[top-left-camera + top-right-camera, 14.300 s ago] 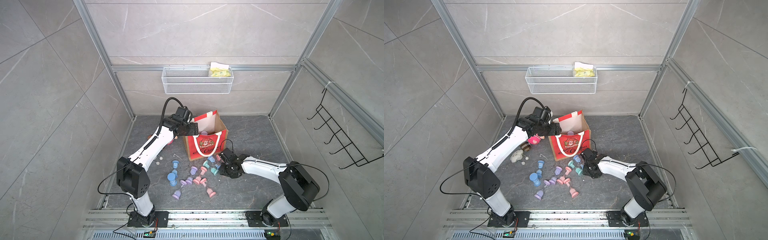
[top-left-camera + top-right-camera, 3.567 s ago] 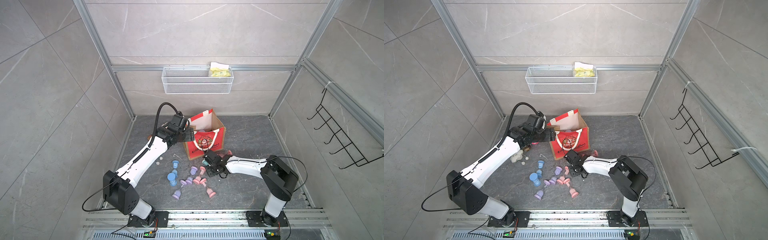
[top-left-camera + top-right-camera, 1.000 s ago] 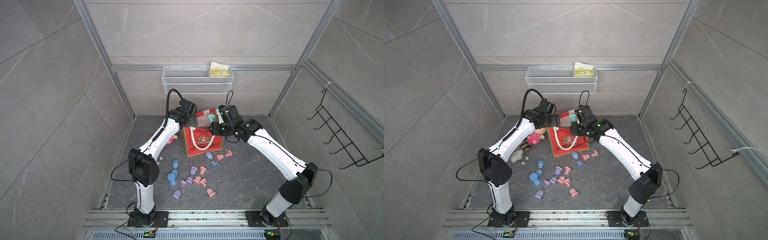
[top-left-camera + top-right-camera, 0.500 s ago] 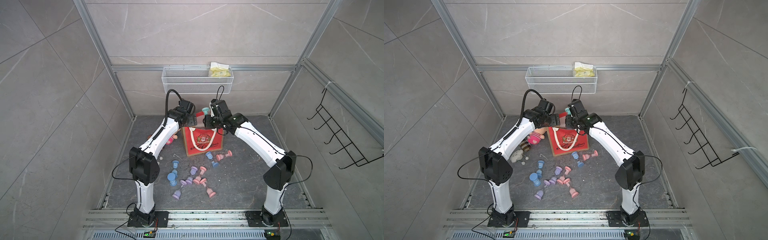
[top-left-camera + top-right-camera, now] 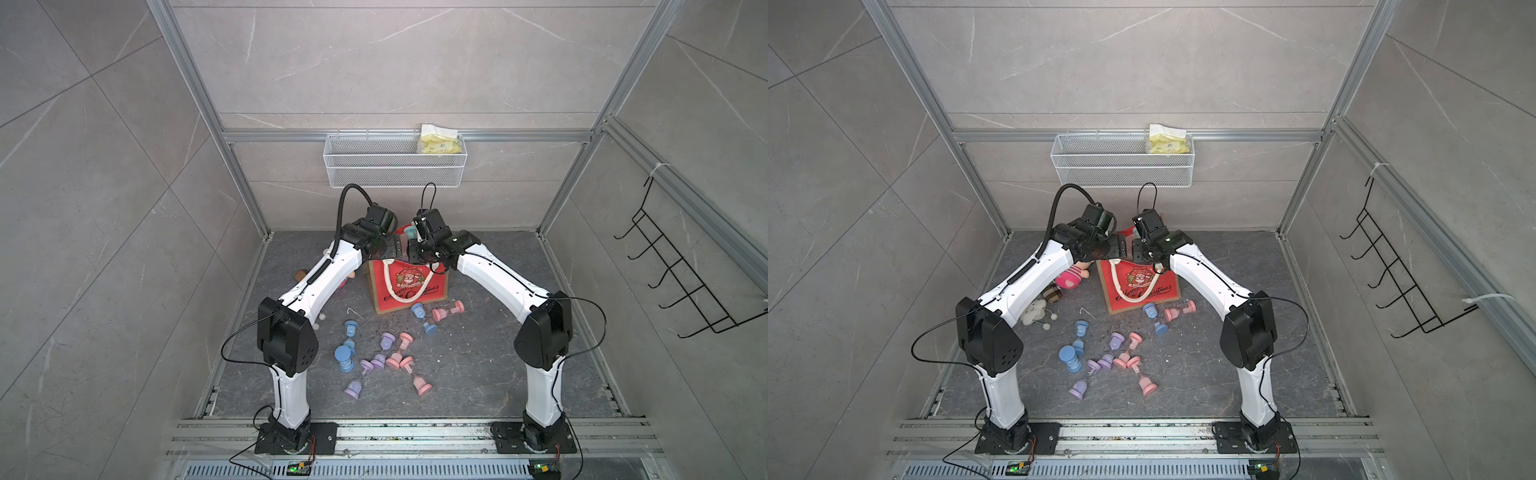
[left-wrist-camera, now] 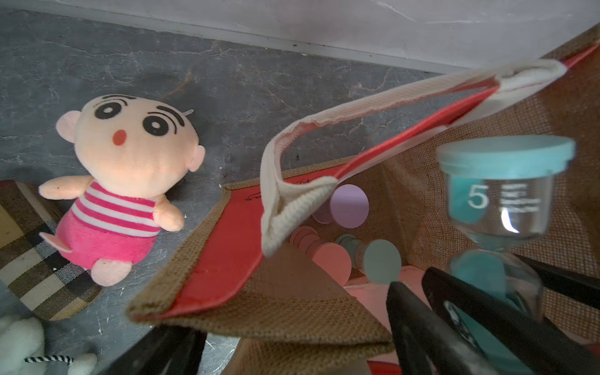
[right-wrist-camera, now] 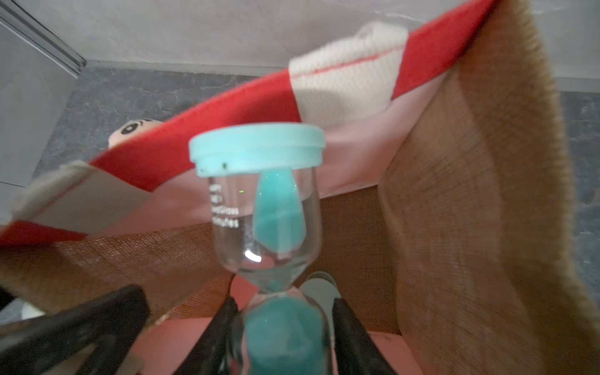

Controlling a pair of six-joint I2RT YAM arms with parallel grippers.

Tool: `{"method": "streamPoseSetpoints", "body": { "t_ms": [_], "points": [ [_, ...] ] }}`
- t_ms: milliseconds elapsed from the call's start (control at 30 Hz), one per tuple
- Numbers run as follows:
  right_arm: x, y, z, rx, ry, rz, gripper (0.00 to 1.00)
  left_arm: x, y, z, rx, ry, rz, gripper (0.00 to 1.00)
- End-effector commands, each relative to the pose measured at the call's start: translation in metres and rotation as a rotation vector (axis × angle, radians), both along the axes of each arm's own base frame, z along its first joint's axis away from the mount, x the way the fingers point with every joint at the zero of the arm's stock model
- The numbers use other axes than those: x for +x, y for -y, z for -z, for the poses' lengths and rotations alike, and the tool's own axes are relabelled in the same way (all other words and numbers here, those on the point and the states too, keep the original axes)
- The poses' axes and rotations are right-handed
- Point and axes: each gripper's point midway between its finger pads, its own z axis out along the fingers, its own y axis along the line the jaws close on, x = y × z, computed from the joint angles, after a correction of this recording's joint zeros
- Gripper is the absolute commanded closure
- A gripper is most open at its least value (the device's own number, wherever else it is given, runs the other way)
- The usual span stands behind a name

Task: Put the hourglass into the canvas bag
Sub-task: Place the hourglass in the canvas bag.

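Note:
My right gripper is shut on the lower bulb of a teal hourglass, which stands upright over the open mouth of the canvas bag. The same hourglass shows in the left wrist view, marked with a 5. In both top views it hangs between the two wrists above the bag's back rim. My left gripper is open, its fingers wide apart astride the bag's folded burlap side wall. Several hourglasses lie inside the bag, among them a purple one and a pink one.
Several blue, pink and purple hourglasses lie scattered on the floor in front of the bag. A plush doll and a plaid item lie left of the bag. A white wire basket hangs on the back wall, a black hook rack on the right wall.
The right gripper has carried the teal hourglass leftward over the bag's mouth, close to the left gripper. The left gripper has stayed at the bag's rim.

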Motion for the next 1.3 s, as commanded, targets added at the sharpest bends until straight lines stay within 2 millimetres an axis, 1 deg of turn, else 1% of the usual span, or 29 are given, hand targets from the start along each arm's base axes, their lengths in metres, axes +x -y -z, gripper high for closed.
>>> {"method": "streamPoseSetpoints", "body": {
  "t_ms": [0, 100, 167, 233, 333, 467, 567, 600, 733, 833, 1000, 1100, 1267],
  "points": [
    [-0.007, 0.02, -0.013, -0.032, 0.027, 0.01, 1.0, -0.017, 0.0, -0.013, -0.003, -0.016, 0.039, 0.17],
    [-0.011, 0.03, -0.01, -0.048, 0.02, 0.019, 1.0, -0.021, 0.003, -0.004, 0.008, -0.045, 0.062, 0.21],
    [-0.015, 0.031, -0.009, -0.048, 0.017, 0.013, 1.0, -0.025, 0.01, 0.0, 0.003, -0.063, 0.085, 0.22],
    [-0.018, 0.033, -0.008, -0.055, 0.011, 0.009, 1.0, -0.026, 0.013, 0.005, 0.024, -0.065, 0.097, 0.27],
    [-0.021, 0.038, -0.006, -0.071, 0.001, 0.014, 1.0, -0.026, 0.004, 0.008, 0.076, -0.069, 0.081, 0.34],
    [-0.027, 0.042, 0.0, -0.088, -0.025, 0.012, 1.0, -0.028, -0.009, 0.005, 0.126, -0.047, 0.055, 0.51],
    [-0.032, 0.042, 0.004, -0.094, -0.051, 0.005, 1.0, -0.031, -0.013, 0.003, 0.13, -0.043, 0.047, 0.59],
    [-0.035, 0.042, 0.005, -0.093, -0.064, 0.002, 1.0, -0.033, -0.014, 0.003, 0.124, -0.043, 0.045, 0.63],
    [-0.046, 0.031, 0.005, -0.049, -0.098, -0.034, 1.0, -0.037, -0.004, -0.004, 0.046, -0.033, 0.063, 0.77],
    [-0.052, 0.025, 0.004, -0.033, -0.123, -0.041, 1.0, -0.038, 0.004, -0.015, -0.026, -0.008, 0.077, 0.83],
    [-0.061, 0.01, 0.004, -0.036, -0.153, -0.073, 1.0, -0.04, 0.009, -0.031, -0.092, 0.047, 0.087, 0.99],
    [-0.061, -0.002, 0.001, -0.03, -0.162, -0.081, 1.0, -0.044, 0.012, -0.038, -0.132, 0.078, 0.106, 1.0],
    [-0.056, -0.018, 0.001, 0.016, -0.196, -0.068, 1.0, -0.052, 0.014, -0.045, -0.181, 0.095, 0.132, 1.0]
  ]
}}
